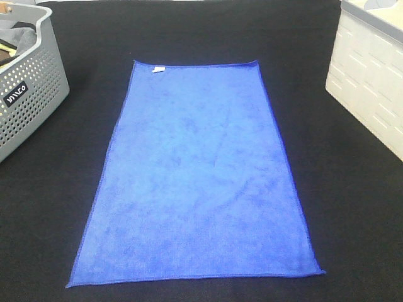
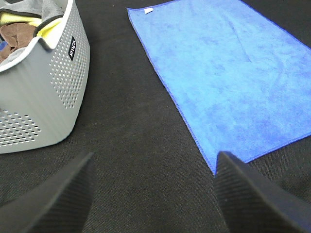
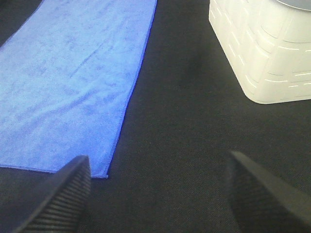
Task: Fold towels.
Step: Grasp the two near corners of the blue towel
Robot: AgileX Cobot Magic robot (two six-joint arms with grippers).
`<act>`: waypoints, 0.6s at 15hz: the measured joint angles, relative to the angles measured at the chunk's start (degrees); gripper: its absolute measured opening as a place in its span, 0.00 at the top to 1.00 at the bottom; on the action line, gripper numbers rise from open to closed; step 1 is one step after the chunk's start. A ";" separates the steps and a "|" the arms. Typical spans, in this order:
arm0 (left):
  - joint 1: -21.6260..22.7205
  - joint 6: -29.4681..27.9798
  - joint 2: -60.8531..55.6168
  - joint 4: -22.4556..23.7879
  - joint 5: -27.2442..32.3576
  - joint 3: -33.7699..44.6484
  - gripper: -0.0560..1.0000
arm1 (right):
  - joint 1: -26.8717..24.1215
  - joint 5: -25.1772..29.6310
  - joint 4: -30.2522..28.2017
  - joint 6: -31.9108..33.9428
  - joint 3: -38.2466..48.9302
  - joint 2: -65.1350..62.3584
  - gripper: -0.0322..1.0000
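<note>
A royal-blue towel (image 1: 198,173) lies spread flat and unfolded on the black table, its long side running from near to far. A small white tag (image 1: 158,68) sits at its far left corner. Neither gripper appears in the exterior high view. In the left wrist view my left gripper (image 2: 153,194) stands open above bare black cloth, with the towel (image 2: 233,77) and its near left corner just beside one fingertip (image 2: 243,189). Over the table off the towel's (image 3: 68,82) near right corner, my right gripper (image 3: 158,194) is open and holds nothing.
A perforated grey basket (image 1: 31,94) holding several cloths stands at the far left, also seen in the left wrist view as the basket (image 2: 43,92). A white ribbed bin (image 1: 371,82) stands at the far right, close ahead of the right gripper as the bin (image 3: 267,53).
</note>
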 joint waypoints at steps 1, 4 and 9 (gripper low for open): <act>0.00 0.00 0.00 0.00 0.00 0.00 0.32 | 0.00 0.00 0.00 0.00 0.00 0.00 0.27; 0.00 0.00 0.00 0.00 0.00 0.00 0.32 | 0.00 0.00 0.00 0.00 0.00 0.00 0.27; 0.00 0.00 0.00 0.00 0.00 0.00 0.32 | 0.00 0.00 0.00 0.00 0.00 0.00 0.27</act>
